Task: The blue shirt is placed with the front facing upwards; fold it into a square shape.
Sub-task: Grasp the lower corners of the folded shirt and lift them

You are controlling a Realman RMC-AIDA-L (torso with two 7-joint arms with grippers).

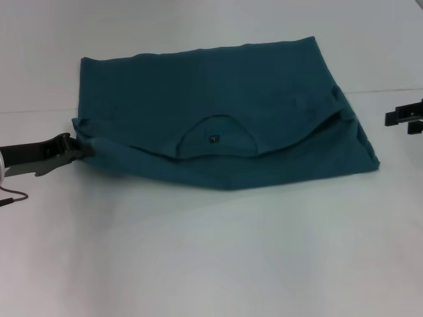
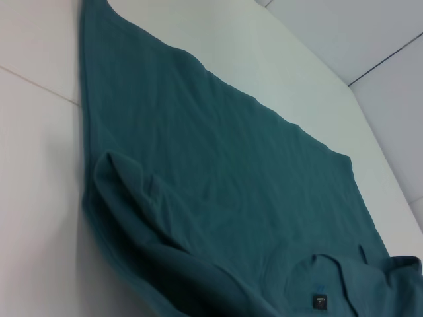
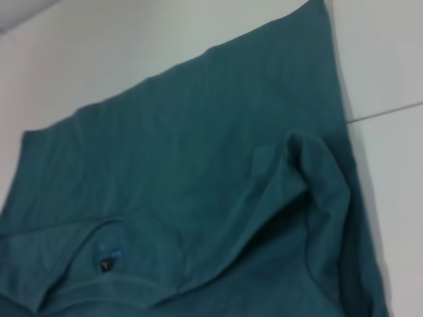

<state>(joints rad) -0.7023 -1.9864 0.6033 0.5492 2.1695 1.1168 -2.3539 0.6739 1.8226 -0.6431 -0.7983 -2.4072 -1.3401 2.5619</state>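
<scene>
The blue shirt (image 1: 218,99) lies spread across the far middle of the white bench (image 1: 211,257), already doubled over on itself so that plain teal cloth faces up and no print shows. Its near edge bulges toward the robot in a shallow point, and the round collar (image 1: 217,135) opens there as a dark arch with a small dark label (image 1: 213,139) inside it. The left wrist view shows the same label (image 2: 320,302) sewn just under the collar, with a bunched fold of cloth (image 2: 125,198) rising along the shirt's left side. In the right wrist view the label (image 3: 105,265) sits low in the neck opening, and a sleeve fold (image 3: 310,178) puckers up near the shirt's right edge. The left claw (image 1: 80,146) reaches in low from the left side of the bench and meets the shirt's left corner, its black fingers clenched on a pinch of the cloth there. The right claw (image 1: 404,116) hangs at the far right, just off the bench surface and clear of the shirt's right edge; its fingers are partly open. A seam line (image 1: 390,90) runs across the bench under the shirt.
</scene>
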